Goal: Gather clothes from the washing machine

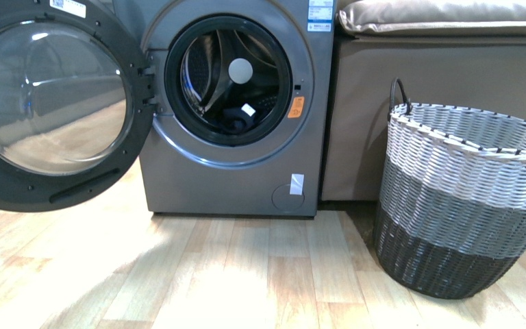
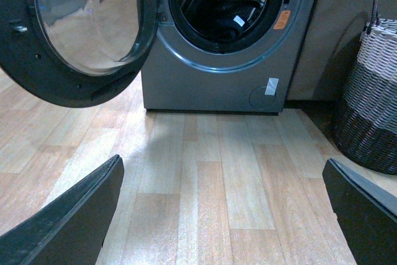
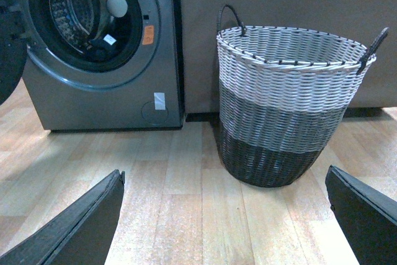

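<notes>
Dark-rimmed glass door (image 1: 51,103) stands swung open at left, the washer (image 1: 233,175) next to it holds the navy clothes (image 1: 235,120) at the drum (image 1: 198,68) bottom, the woven basket (image 1: 462,205) stands at right, and the left gripper (image 2: 223,162) and right gripper (image 3: 225,170) are both spread wide, empty, over the floor (image 1: 246,274).

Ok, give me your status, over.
Left hand open, right hand open, both empty. Clothes inside washing machine, door wide open. Basket off right, nothing in the way.
</notes>
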You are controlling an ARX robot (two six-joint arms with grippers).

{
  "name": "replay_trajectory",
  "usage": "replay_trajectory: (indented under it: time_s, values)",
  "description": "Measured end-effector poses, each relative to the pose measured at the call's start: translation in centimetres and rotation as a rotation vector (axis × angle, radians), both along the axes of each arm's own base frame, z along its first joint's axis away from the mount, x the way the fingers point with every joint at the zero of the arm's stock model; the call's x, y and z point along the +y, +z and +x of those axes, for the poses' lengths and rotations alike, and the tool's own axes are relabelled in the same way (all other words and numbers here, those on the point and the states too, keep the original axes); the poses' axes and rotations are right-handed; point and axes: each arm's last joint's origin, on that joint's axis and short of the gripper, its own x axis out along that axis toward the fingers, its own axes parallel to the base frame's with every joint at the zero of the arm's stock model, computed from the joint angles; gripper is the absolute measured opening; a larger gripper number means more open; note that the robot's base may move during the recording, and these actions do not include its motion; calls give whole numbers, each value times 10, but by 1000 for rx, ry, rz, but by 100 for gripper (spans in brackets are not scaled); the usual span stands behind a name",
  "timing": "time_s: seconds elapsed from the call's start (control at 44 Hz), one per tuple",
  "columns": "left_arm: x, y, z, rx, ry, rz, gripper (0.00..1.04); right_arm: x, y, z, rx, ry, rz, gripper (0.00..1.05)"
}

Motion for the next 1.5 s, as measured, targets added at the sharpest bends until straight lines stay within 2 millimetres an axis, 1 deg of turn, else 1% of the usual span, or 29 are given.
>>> replay_trajectory:
  time_s: [1.498]
  values:
    - [0, 0, 0, 1, 0, 0, 98, 0, 0, 0, 0, 0, 0, 97]
